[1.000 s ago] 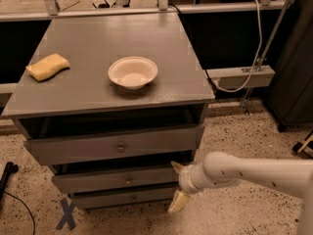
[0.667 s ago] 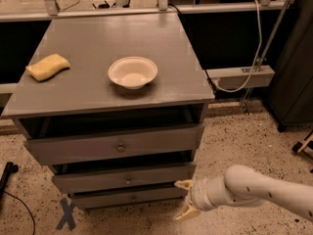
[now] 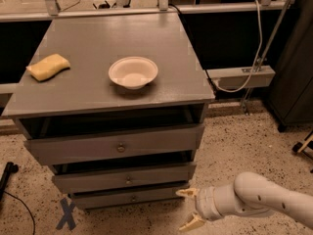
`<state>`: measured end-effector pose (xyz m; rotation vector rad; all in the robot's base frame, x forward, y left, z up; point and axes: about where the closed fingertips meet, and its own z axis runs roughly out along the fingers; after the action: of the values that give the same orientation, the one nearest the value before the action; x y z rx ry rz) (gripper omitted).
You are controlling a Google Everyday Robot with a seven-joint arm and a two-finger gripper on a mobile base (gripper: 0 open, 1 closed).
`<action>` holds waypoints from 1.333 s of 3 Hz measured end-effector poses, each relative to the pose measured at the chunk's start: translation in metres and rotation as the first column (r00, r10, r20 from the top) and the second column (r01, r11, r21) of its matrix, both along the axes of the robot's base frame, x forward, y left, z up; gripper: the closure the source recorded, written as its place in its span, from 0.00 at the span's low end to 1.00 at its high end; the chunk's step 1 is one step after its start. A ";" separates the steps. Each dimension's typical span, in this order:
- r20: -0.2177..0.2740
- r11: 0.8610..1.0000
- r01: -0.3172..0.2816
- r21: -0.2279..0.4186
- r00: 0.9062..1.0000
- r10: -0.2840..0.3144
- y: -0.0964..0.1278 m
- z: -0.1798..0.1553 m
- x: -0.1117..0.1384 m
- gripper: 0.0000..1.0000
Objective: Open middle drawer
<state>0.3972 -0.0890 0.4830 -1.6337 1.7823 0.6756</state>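
The grey cabinet has three drawers, one above the other. The middle drawer has a long flat grey front with a small brass knob at its centre, and a dark gap shows above it. My gripper is open and empty, its two cream fingers spread wide. It hangs low beside the cabinet's lower right corner, right of the middle drawer and the bottom drawer, touching neither. The white arm reaches in from the lower right.
A white bowl and a yellow sponge sit on the cabinet top. The taller top drawer stands slightly out. A blue X marks the speckled floor. A wall box with a cable and dark furniture are at right.
The gripper has moved toward the camera and to the right, away from the middle drawer's right end, to a spot beside the cabinet's lower corner. The drawers have not visibly moved.
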 end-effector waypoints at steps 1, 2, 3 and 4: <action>0.009 1.000 0.006 -0.026 1.000 -0.006 -0.003 -0.003 0.006 0.02; 0.039 0.998 0.004 -0.070 0.999 -0.002 -0.001 -0.007 0.016 0.00; 0.074 0.994 0.003 -0.113 0.997 0.005 0.005 -0.012 0.034 0.00; 0.096 0.989 0.002 -0.150 0.995 0.013 0.012 -0.017 0.052 0.00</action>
<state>0.4491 -0.0768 0.4656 -1.7397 1.7961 0.4663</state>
